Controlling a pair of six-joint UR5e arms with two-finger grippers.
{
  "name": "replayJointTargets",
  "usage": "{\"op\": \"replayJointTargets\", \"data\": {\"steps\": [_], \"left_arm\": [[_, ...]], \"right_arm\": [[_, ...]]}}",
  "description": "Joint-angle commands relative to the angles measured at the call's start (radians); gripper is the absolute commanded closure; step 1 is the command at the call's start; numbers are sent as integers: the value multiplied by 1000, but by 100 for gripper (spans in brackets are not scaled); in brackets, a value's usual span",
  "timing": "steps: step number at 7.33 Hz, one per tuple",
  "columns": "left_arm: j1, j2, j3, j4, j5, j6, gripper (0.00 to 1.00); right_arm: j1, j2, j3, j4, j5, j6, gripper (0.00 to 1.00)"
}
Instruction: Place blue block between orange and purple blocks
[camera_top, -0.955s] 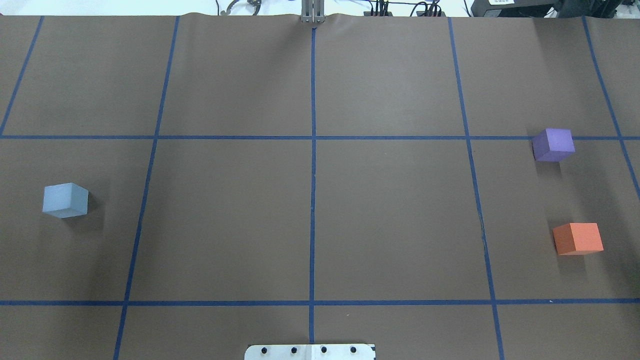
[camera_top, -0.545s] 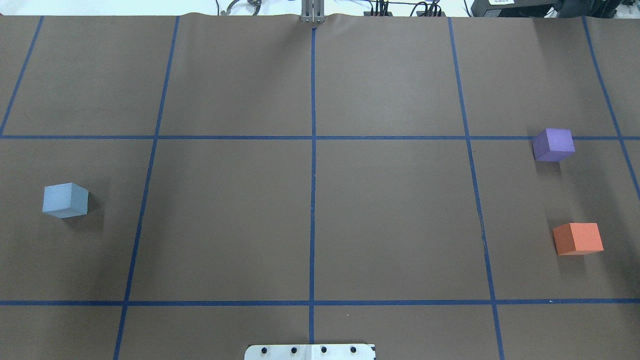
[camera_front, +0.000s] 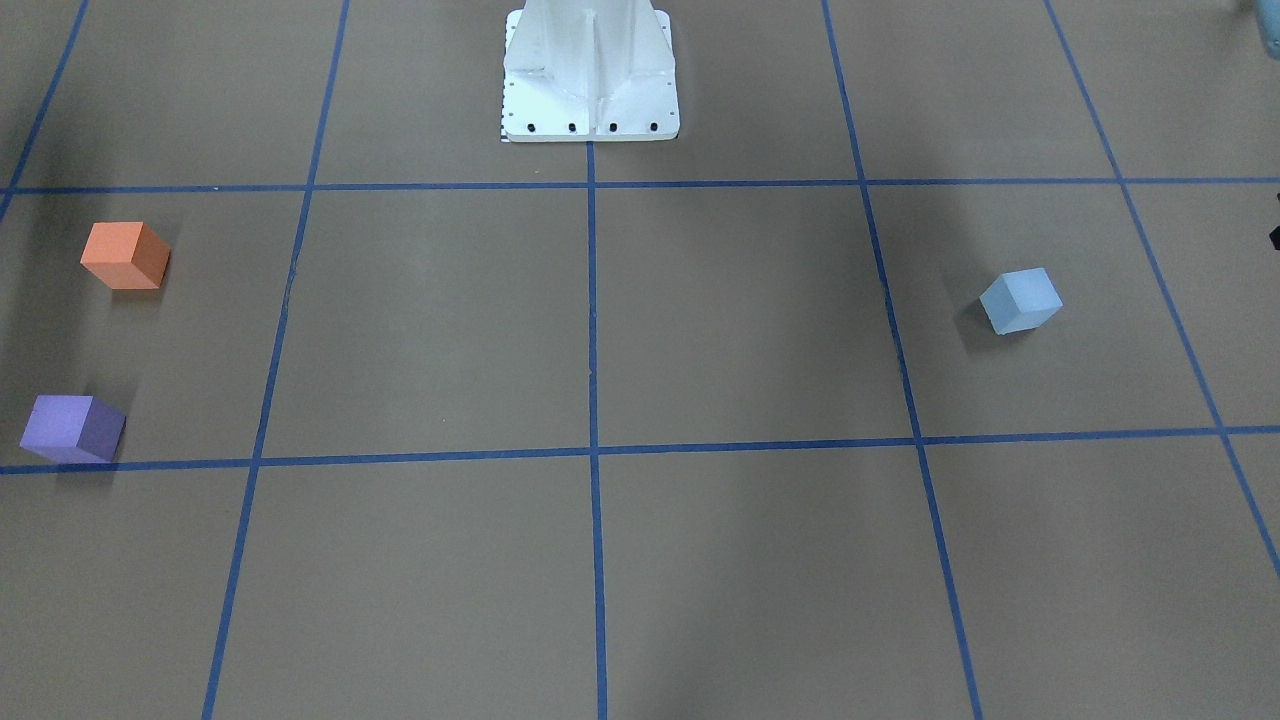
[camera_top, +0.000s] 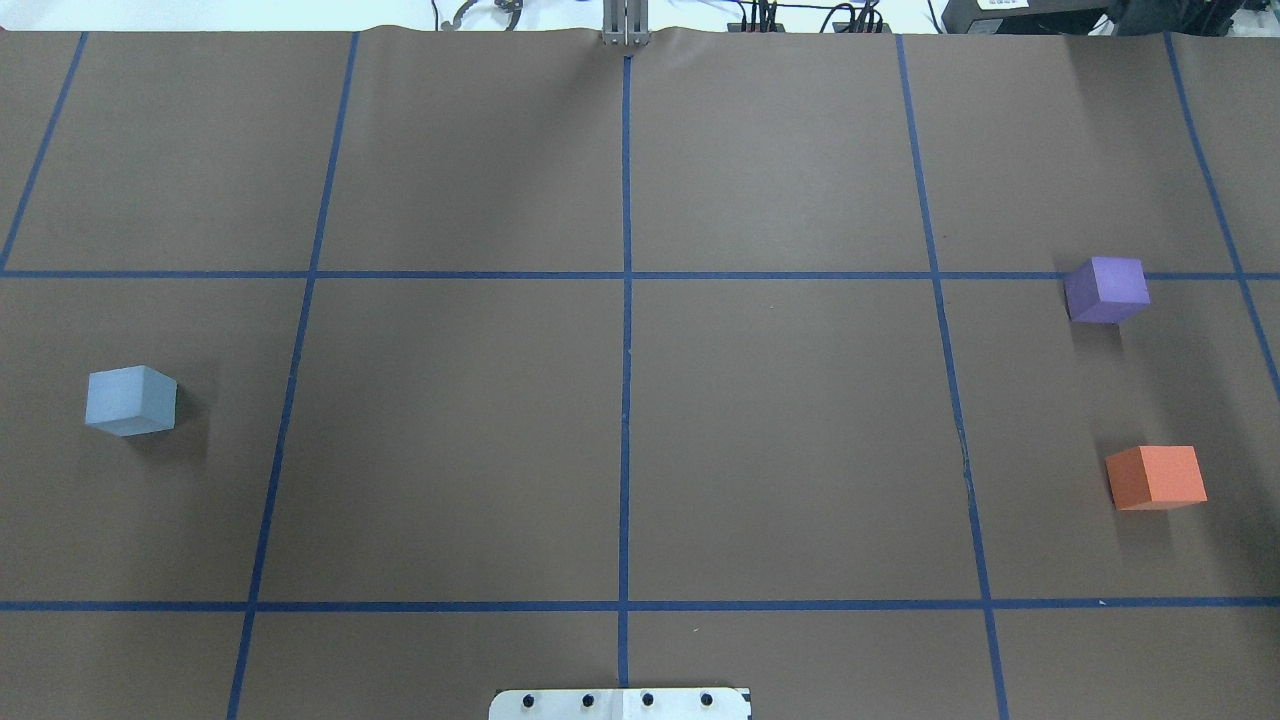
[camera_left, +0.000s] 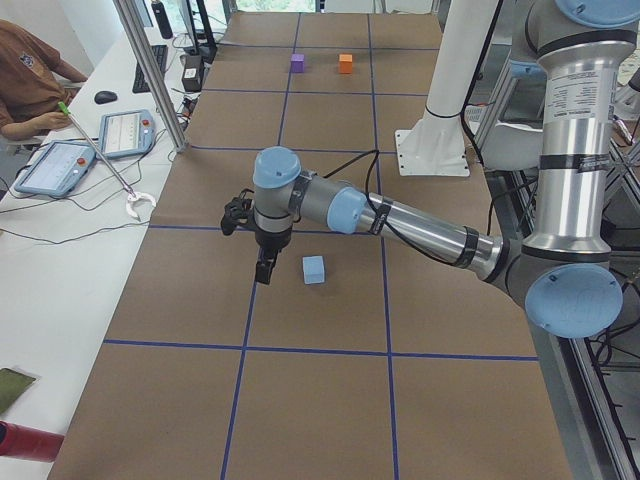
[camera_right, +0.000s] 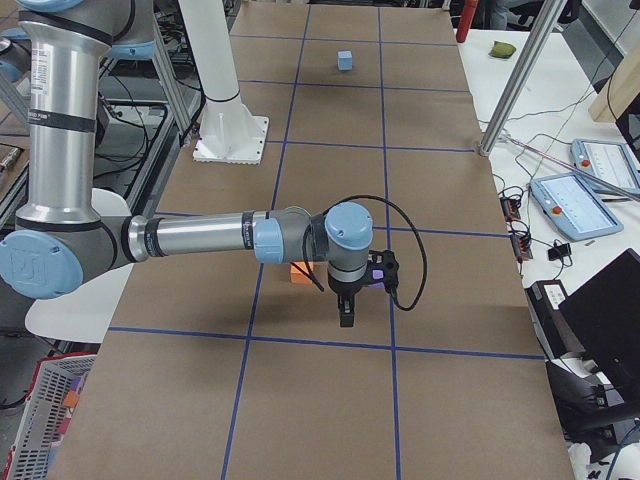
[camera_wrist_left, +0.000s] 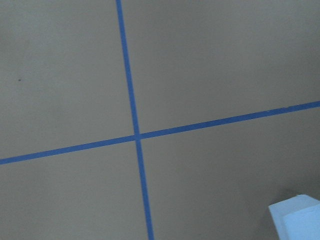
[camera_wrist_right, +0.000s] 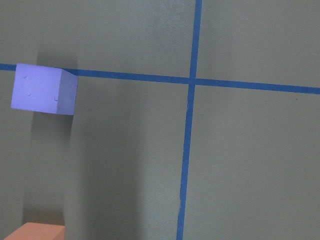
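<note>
The light blue block (camera_top: 131, 400) sits alone at the table's left; it also shows in the front view (camera_front: 1020, 300) and at the left wrist view's lower right corner (camera_wrist_left: 297, 220). The purple block (camera_top: 1106, 290) and the orange block (camera_top: 1156, 477) sit apart at the far right, purple farther from the robot. Both show in the right wrist view, purple (camera_wrist_right: 44, 89) and orange (camera_wrist_right: 35, 231). My left gripper (camera_left: 263, 272) hangs above the table just beside the blue block (camera_left: 314, 269). My right gripper (camera_right: 346, 318) hangs near the orange block (camera_right: 300, 272). I cannot tell whether either gripper is open.
Blue tape lines divide the brown table into a grid. The white robot base plate (camera_front: 590, 70) stands at the near middle edge (camera_top: 620, 703). An operator (camera_left: 25, 85) sits at a side desk with tablets (camera_left: 125, 132) beyond the table's far edge.
</note>
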Motion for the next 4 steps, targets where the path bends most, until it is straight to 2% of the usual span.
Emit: {"op": "replayJointTargets", "data": {"steps": [1,2,3,4], "left_arm": [[138,-13,-19,-53,-53,-274,0],[238,-3,-17,-143,72,-466,0],[337,8,-16,-182,168,-612,0],[398,32,-11,-219,226,-685,0]], "right_arm": [[0,1,1,0,3,2,0],[0,1,0,0,4,2,0],[0,1,0,0,4,2,0],[0,1,0,0,4,2,0]]}}
